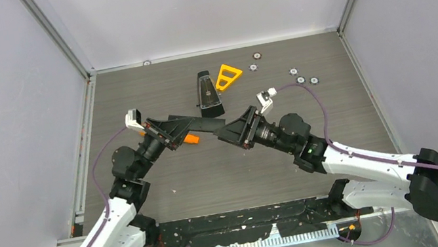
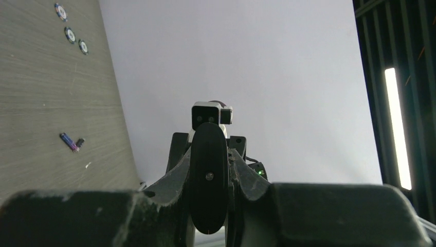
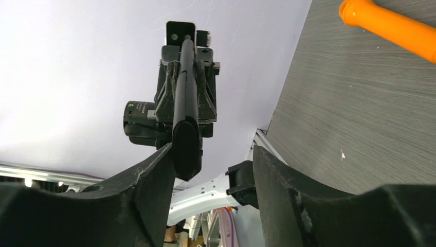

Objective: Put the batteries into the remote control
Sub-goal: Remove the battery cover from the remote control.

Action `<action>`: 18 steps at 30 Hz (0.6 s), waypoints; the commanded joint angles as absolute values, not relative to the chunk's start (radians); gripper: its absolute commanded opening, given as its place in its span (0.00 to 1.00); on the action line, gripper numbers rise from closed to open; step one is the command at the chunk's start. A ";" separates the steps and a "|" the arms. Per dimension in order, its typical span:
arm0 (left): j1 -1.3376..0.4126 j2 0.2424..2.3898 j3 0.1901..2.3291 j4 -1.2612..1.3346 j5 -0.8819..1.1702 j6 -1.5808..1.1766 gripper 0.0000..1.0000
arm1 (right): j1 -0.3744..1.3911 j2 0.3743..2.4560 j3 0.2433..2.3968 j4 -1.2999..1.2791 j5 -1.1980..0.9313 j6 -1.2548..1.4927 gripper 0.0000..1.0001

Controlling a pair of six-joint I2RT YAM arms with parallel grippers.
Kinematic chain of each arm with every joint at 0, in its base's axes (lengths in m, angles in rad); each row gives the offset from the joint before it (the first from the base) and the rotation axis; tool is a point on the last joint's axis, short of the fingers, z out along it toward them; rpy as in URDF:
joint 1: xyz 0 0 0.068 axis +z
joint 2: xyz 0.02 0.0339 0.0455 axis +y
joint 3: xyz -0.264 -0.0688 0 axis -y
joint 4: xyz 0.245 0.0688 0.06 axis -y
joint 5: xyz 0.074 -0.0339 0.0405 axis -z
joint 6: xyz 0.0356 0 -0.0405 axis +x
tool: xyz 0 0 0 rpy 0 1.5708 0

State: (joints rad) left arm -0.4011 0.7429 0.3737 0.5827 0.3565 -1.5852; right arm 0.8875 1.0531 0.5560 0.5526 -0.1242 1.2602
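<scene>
The remote control (image 1: 202, 125) is a slim black bar held off the table between both arms. My left gripper (image 1: 172, 131) is shut on its left end; in the left wrist view the remote (image 2: 208, 180) stands edge-on, pinched in my left gripper (image 2: 208, 191). My right gripper (image 1: 236, 129) is open around the other end. In the right wrist view the remote's tip (image 3: 185, 141) lies against the left finger (image 3: 151, 185) of my right gripper (image 3: 213, 172), with a wide gap to the other finger. A purple-blue battery (image 2: 68, 141) lies on the table; it is hidden in the top view.
An orange tool (image 1: 191, 139) (image 3: 391, 25) lies under the remote. A tapered black case (image 1: 207, 92) and a yellow triangle (image 1: 227, 76) lie behind. Several silver discs (image 1: 301, 79) (image 2: 69, 34) lie at the back right. A small dark piece (image 2: 79, 142) lies beside the battery.
</scene>
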 commanded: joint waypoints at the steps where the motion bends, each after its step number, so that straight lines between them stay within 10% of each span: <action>1: -0.399 0.764 0.476 0.528 0.391 -1.502 0.00 | 0.853 1.016 0.617 0.471 -0.162 1.216 0.63; 18: -0.399 0.791 0.472 0.489 0.431 -1.445 0.00 | 0.831 1.027 0.696 0.293 -0.179 1.133 0.64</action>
State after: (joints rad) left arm -0.4007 0.7921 0.4366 0.4736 0.4065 -1.4788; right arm 0.8352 1.0157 0.6373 0.3157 -0.1638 1.1641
